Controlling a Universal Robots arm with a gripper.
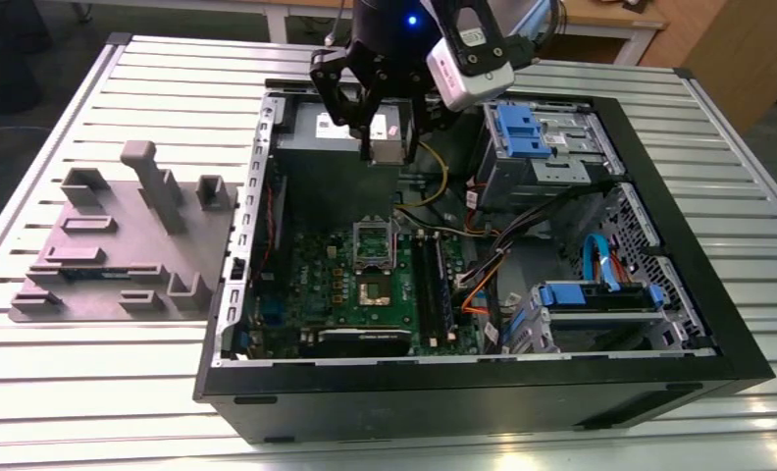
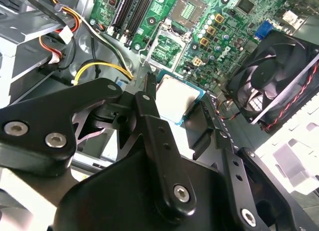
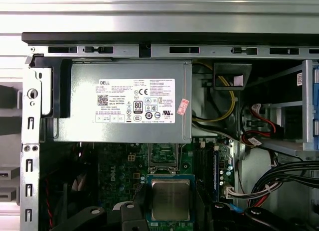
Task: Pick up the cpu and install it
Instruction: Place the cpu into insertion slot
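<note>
The cpu (image 1: 388,134) is a small square chip with a pale silvery top. My gripper (image 1: 386,139) is shut on it, high over the back part of the open computer case (image 1: 650,177). In both wrist views the cpu (image 2: 175,95) (image 3: 170,198) sits between the black fingers (image 2: 149,99), with a finger on each side edge. Below it lies the green motherboard (image 1: 323,265) with its open socket (image 1: 377,287) and raised metal frame (image 1: 372,238). The socket (image 2: 192,6) also shows in the second wrist view, apart from the chip.
A grey power supply box (image 3: 129,101) with a white label fills the case's back corner. A black fan (image 2: 279,81), memory sticks (image 1: 431,275), loose cables (image 1: 493,265) and blue drive bays (image 1: 533,128) crowd the case. A grey plastic fixture (image 1: 114,245) stands on the slatted table at the exterior view's left.
</note>
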